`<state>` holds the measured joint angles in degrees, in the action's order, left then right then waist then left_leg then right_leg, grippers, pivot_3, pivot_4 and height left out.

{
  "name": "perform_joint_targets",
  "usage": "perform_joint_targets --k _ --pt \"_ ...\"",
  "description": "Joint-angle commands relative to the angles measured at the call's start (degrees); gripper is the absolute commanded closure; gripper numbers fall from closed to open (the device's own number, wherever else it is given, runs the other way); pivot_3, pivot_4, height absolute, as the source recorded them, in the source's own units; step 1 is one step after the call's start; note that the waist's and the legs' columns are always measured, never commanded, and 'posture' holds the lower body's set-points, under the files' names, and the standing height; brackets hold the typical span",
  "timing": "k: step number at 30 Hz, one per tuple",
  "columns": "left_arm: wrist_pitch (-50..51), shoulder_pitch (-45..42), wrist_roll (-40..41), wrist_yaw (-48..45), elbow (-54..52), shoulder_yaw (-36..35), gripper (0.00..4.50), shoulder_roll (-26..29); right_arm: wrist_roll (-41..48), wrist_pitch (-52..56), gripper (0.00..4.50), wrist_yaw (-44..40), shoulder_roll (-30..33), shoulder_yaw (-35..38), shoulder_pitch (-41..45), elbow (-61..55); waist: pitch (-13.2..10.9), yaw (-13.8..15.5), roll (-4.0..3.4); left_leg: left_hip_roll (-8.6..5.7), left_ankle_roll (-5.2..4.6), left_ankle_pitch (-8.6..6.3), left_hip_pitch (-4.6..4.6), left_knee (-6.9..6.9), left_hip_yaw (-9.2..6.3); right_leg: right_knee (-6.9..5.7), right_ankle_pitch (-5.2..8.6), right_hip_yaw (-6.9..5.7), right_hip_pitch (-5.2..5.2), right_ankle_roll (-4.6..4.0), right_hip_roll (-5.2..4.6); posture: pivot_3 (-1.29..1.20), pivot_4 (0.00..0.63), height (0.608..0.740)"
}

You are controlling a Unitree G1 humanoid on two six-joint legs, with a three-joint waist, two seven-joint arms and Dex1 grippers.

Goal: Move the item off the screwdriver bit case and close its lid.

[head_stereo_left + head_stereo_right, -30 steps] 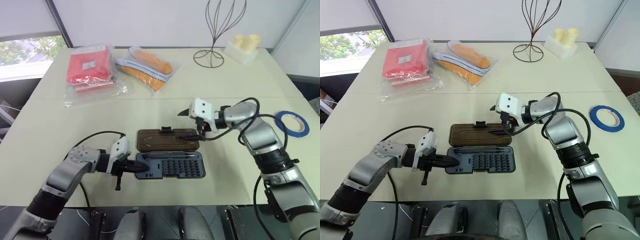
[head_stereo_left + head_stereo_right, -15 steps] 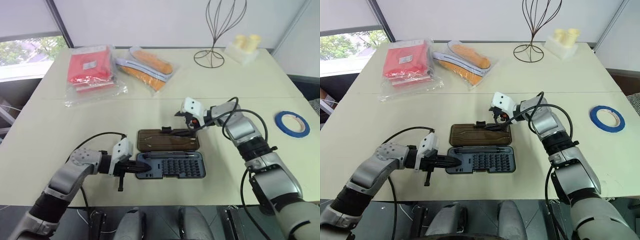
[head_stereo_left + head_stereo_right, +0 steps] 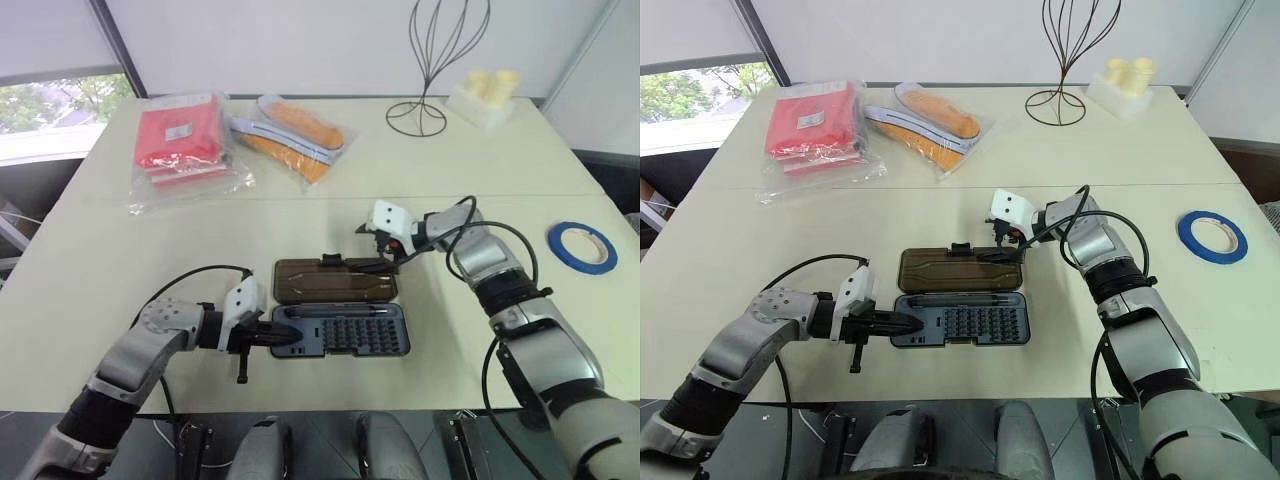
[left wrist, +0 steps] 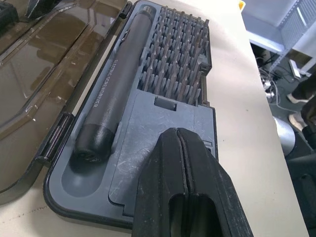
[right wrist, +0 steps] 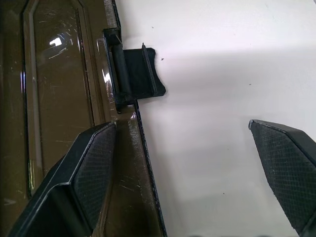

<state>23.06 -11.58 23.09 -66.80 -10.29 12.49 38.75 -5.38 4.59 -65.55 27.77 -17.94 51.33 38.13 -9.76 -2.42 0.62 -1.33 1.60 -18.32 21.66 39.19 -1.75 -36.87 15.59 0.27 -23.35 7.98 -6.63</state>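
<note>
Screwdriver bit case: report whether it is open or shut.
Open. The smoky brown translucent lid lies flat on the table behind the dark grey-blue plastic tray, leaving the rows of bits and black driver handle uncovered.

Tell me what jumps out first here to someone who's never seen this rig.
The open screwdriver bit case at the table's near edge, its brown lid lying flat behind the tray. The left gripper, shut, rests on the tray's left end, while the right gripper hovers open at the lid's far right edge. The blue roll of tape lies off to the right on the table.
</note>
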Motion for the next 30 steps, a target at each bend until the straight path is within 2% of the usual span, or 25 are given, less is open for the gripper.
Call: perform_joint_targets --k 1,4,10,22,24,30 --pt "0.1 1.0 -1.4 0.6 -0.2 0.6 4.5 0.2 -1.4 -1.1 0.06 -0.2 0.2 -0.7 0.7 0.6 0.0 0.0 0.0 0.0 0.0 0.0 -0.04 -0.01 0.01 -0.01 0.0 0.0 0.03 0.0 -0.01 0.0 0.15 0.74" --pt "0.0 1.0 -1.4 0.8 0.0 0.6 4.5 0.2 -1.8 -1.7 0.9 -1.5 0.5 -1.1 0.1 0.5 0.0 0.0 0.0 0.0 -0.21 -0.12 -0.16 -0.03 0.01 -0.02 0.0 0.0 0.12 -0.01 -0.01 0.0 0.15 0.74" --pt "-0.4 1.1 -1.7 1.1 0.2 0.6 4.5 0.3 -2.6 -1.9 3.9 -4.3 1.0 -2.3 -1.1 -0.7 0.0 0.0 0.0 0.01 -0.25 -0.14 -0.22 -0.02 0.01 -0.08 0.0 0.0 0.15 -0.01 -0.01 0.0 0.15 0.74" --pt "-0.8 0.8 -2.0 1.5 0.7 0.3 4.5 0.0 -4.1 -2.6 3.9 -8.1 0.6 -4.7 -1.5 -1.3 0.0 0.0 -0.01 0.02 -0.26 -0.15 -0.26 -0.02 0.01 -0.13 0.01 0.0 0.16 -0.01 0.0 0.0 0.15 0.74" --pt "-0.8 0.8 -2.0 1.7 0.7 0.2 4.5 0.0 -4.1 -2.5 4.47 -8.2 0.2 -4.6 -1.1 -0.9 0.0 0.0 -0.02 0.02 -0.26 -0.15 -0.26 -0.02 0.0 -0.12 0.01 0.0 0.16 -0.02 0.0 0.0 0.15 0.74" --pt "-0.8 1.1 -2.1 2.2 0.5 -0.1 4.5 -0.1 -5.2 -4.1 4.49 -7.7 -0.6 -4.5 0.1 1.8 0.1 -0.1 -0.02 0.04 -0.27 -0.15 -0.28 -0.04 0.0 -0.12 0.01 0.0 0.18 -0.02 0.01 0.0 0.15 0.74"
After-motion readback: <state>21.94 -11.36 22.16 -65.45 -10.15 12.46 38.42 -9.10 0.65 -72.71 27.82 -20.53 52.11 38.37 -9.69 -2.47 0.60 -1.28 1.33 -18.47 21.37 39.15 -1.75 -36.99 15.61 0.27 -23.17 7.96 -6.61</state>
